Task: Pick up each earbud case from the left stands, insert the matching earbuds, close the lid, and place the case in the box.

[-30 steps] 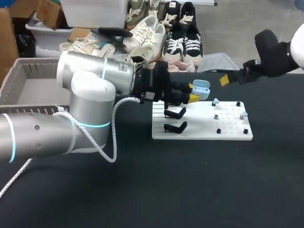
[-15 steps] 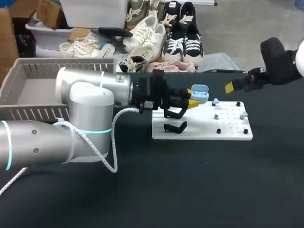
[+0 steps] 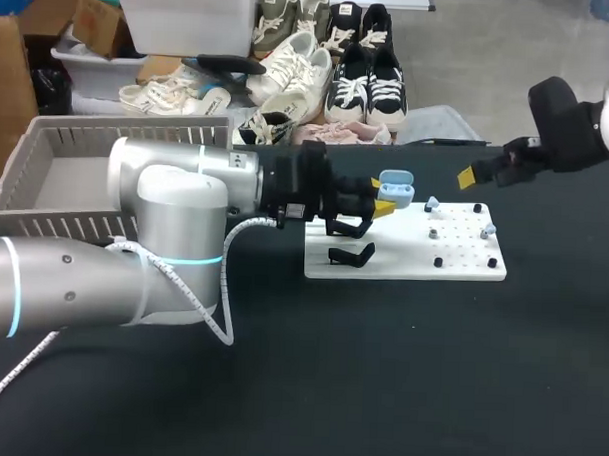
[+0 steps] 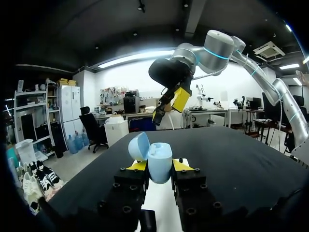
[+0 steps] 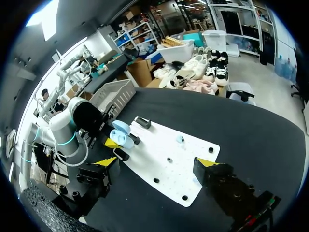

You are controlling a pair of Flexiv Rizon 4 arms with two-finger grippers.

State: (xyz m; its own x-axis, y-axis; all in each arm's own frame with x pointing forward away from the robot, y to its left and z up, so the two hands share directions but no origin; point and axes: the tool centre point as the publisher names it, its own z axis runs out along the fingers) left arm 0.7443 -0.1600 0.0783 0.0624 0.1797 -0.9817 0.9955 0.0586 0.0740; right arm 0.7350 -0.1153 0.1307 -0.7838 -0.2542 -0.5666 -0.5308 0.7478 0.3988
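Observation:
A light blue earbud case [image 3: 397,187] with its lid flipped open hangs above the left end of the white board [image 3: 403,259], with my left gripper [image 3: 384,200] shut on it. In the left wrist view the case [image 4: 160,162] stands upright between the yellow tips, lid [image 4: 139,146] tilted back. Two black stands [image 3: 350,254] are on the board under the gripper. Small pale blue earbuds [image 3: 432,203] sit on pegs at the board's right half. My right gripper [image 3: 472,175] hovers open past the board's far right corner and holds nothing; its own view shows the board [image 5: 169,164] between its tips [image 5: 157,162].
A grey slatted box [image 3: 46,169] stands at the table's far left, behind my left arm. Several black pegs [image 3: 438,261] stick up from the board's right part. The black table [image 3: 399,381] stretches in front of the board.
My right gripper has drawn back to the right and slightly down, away from the case. The left gripper, still holding the case, has shifted a little down and left.

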